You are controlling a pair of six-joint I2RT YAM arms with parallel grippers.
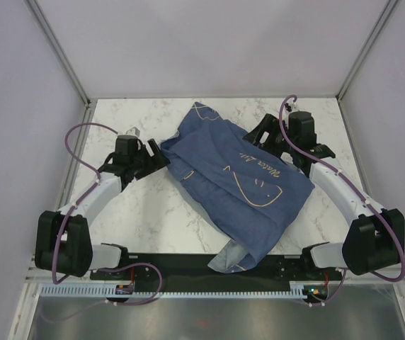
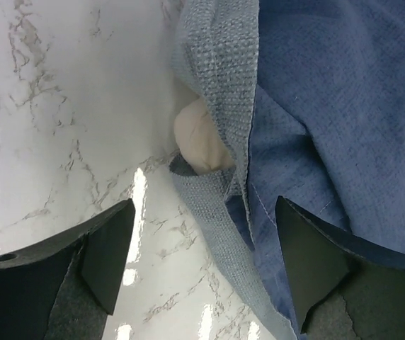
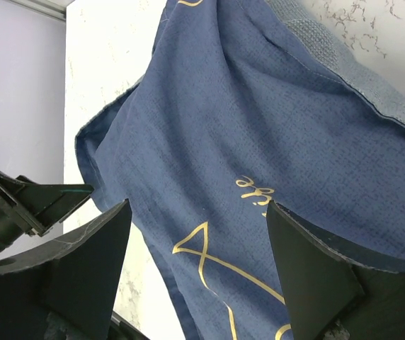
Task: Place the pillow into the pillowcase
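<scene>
White marble table (image 1: 146, 212) sits inside a box with pale purple walls (image 1: 209, 42) and grey metal posts (image 1: 57, 51). On the far left, a purple cable (image 1: 75, 142) loops up from the left arm.

The left gripper (image 1: 158, 152) has its fingers wide apart and holds nothing. Just ahead of its tips is the left edge of the pillowcase (image 1: 238, 184). In the left wrist view, the paler grey-blue inside of the case folds over right in front of the gap between the fingers. A small round bit of the cream pillow (image 2: 197, 138) peeks out there, ahead of the tips. The blue cloth covers the rest of the pillow, so I cannot see how far in it is.

The big dark blue case lies between the two grippers, all wrinkled. It has a thin gold fish outline (image 1: 255, 188) and some curly gold writing (image 1: 255, 164). The letters are too small and loopy to read. The near corner of the case flops onto the black plate (image 1: 174, 261) by the arm bases.

The right gripper (image 1: 263, 134) is at the far right edge of the case. Its fingers are spread wide too, with nothing held. In the right wrist view, the blue cloth fills the space ahead of them, and the fish outline is cut off by the bottom edge.
</scene>
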